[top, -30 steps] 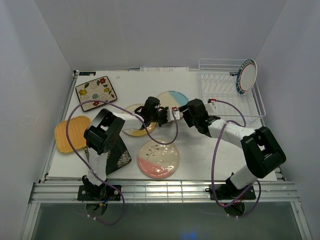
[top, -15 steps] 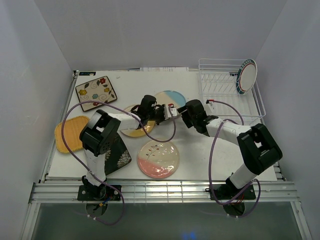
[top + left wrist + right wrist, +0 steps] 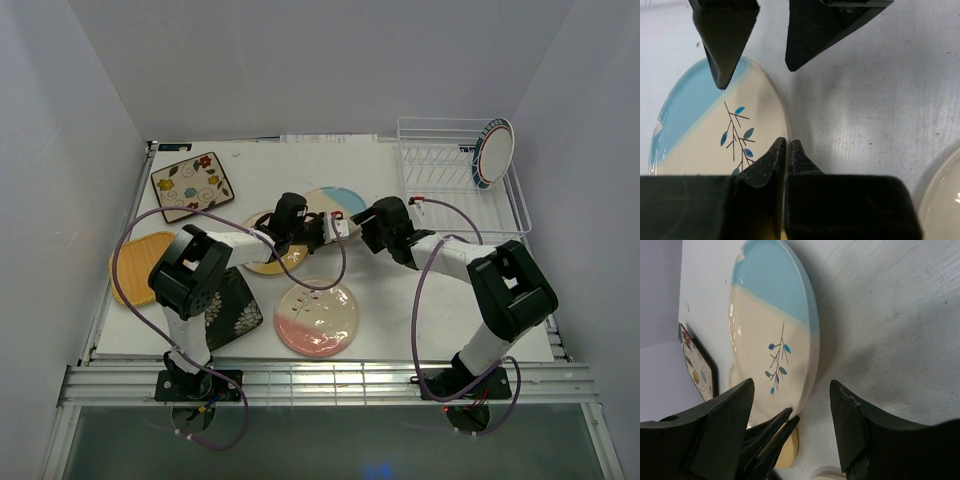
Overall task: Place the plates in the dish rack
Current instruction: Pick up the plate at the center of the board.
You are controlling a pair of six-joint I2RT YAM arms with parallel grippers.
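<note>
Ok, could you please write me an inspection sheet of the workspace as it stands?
Surface: white table, bare between the plates.
Job's things: dish rack holds the teal-rimmed plate upright; blue-half plate has one edge raised; yellow-half plate, pink-half plate, flowered plate, orange plate and black floral plate lie flat.
Clutter: nothing seen.
Grippers: left gripper shut on the blue-half plate's rim; right gripper open, straddling that rim.
Cables: purple cables loop off both arms.
Surroundings: white walls; metal rail at the near edge.
</note>
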